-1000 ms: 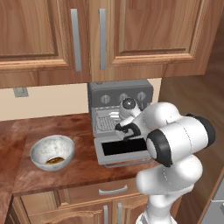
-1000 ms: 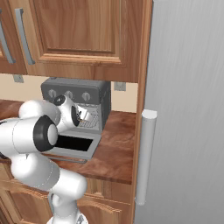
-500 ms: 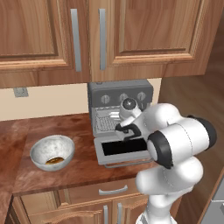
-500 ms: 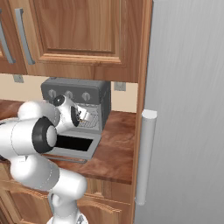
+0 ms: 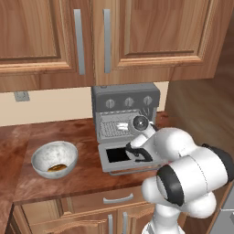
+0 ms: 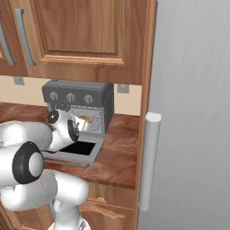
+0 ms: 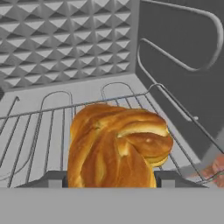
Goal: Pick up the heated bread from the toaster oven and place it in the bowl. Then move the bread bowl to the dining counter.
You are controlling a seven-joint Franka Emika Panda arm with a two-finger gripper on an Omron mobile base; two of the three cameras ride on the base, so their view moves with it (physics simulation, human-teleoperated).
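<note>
Since a second ago the arm has shifted: its wrist is now lower, at the mouth of the toaster oven, and the bowl sits where it did on the wood-grain kitchen counter, well to the left of the oven. The oven's drop-down door lies open and flat toward the robot

In the hand view the heated bread is close in front of the camera, resting on the wire rack inside the oven cavity, with the dimpled back wall behind it. The gripper has a dark finger end showing on each side of the loaf's lower edge, so the fingers look spread around it; whether they are already pressing on the crust I cannot tell

The bread is a twisted, glossy golden piece, likely light and somewhat soft under a firmer crust, so a hard squeeze could crush or tear it, and the smooth rounded top may slip. The better hold would be across its lower, wider body, low near the rack, with just enough closing force to lift it clear of the wires

In the bowl a darker brown food piece already lies at the bottom; the bread will have to travel left from the oven, over the door, to reach it
</note>
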